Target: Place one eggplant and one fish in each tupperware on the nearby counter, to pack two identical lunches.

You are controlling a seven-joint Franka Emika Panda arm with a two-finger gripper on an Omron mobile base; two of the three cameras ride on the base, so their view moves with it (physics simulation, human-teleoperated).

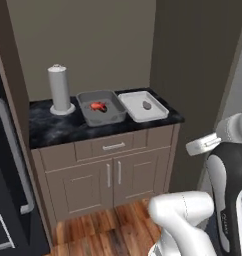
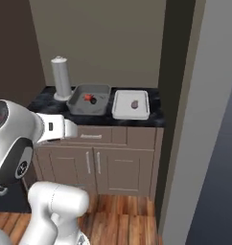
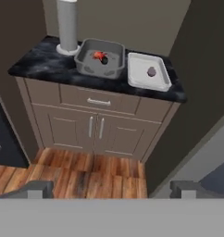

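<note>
On the dark counter (image 1: 53, 125) stands a grey tupperware (image 1: 105, 120) (image 2: 77, 104) (image 3: 92, 69). In it lies a small red-orange fish (image 1: 97, 106) (image 2: 88, 97) (image 3: 99, 55) with a small dark item (image 3: 104, 61) right beside it. Just to its right is a paler, shallower tupperware (image 1: 135, 102) (image 2: 123, 110) (image 3: 140, 79) holding one dull purple eggplant (image 1: 147, 105) (image 2: 134, 104) (image 3: 152, 71). My gripper (image 3: 113, 190) is open and empty, well back from the counter and above the floor, its fingertips (image 3: 40, 189) far apart.
A tall grey cylinder on a round base (image 1: 59, 90) (image 2: 62, 77) (image 3: 67, 25) stands left of the containers. Below are a drawer (image 1: 113, 146) and two cabinet doors. A dark wall panel (image 1: 193, 75) rises right of the counter, and a dark appliance (image 1: 8, 165) sits left.
</note>
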